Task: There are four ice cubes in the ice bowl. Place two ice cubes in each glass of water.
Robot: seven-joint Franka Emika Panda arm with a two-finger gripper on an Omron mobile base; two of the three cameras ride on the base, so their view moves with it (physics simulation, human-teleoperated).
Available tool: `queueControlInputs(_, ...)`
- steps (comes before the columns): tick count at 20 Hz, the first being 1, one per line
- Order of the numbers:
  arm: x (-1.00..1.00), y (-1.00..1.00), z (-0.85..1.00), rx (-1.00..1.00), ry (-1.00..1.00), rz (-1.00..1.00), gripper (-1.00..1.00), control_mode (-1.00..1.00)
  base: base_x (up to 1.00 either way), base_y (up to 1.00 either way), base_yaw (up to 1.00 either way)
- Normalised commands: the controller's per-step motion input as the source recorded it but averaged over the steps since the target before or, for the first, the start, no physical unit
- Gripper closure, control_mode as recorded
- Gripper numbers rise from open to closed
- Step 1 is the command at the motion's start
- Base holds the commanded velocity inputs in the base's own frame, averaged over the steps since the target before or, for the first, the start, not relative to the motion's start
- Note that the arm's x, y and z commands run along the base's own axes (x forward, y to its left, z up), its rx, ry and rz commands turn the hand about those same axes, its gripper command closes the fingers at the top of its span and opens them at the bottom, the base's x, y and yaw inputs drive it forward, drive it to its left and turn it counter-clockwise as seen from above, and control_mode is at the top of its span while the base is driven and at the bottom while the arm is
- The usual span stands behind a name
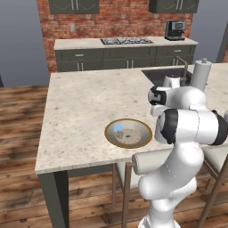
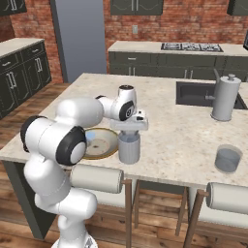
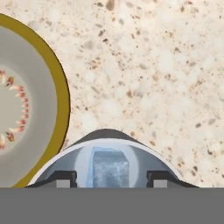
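The ice bowl [image 1: 128, 132] sits near the counter's front edge, with a light-blue ice cube [image 1: 118, 128] on its left side. Right beside the bowl [image 2: 99, 143] stands one glass of water [image 2: 129, 147], and my gripper [image 2: 129, 130] hangs straight over its mouth. In the hand view the fingertips [image 3: 65, 178] stand wide apart over the glass rim [image 3: 109, 136], open, with an ice cube [image 3: 109, 168] lying between and below them inside the glass, touching neither finger. The second glass [image 2: 228, 159] stands far to the right. The bowl's golden rim [image 3: 61, 92] shows at left.
A tall white cylinder with a knob [image 2: 225, 97] stands by the sink [image 2: 193, 92] at the back right. Stool backs [image 2: 97, 178] line the counter's front edge. My arm covers the near glass in the left base view.
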Motion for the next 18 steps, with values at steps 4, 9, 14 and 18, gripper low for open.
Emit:
queueControlInputs(4,-0.56,0.07,0.97,0.0,-0.27,-0.01,-1.0,-1.0,0.0,0.0,0.0)
queueControlInputs(9,-0.35,0.17,0.36,0.0,-0.16,-0.01,-1.0,-1.0,0.0,0.0,0.0)
queueControlInputs(14,0.52,-0.1,0.0,0.01,0.02,-0.01,-1.0,-1.0,0.0,0.0,0.0)
queueControlInputs(18,0.4,-0.4,0.0,0.09,0.11,0.0,-1.0,-1.0,0.0,0.0,0.0)
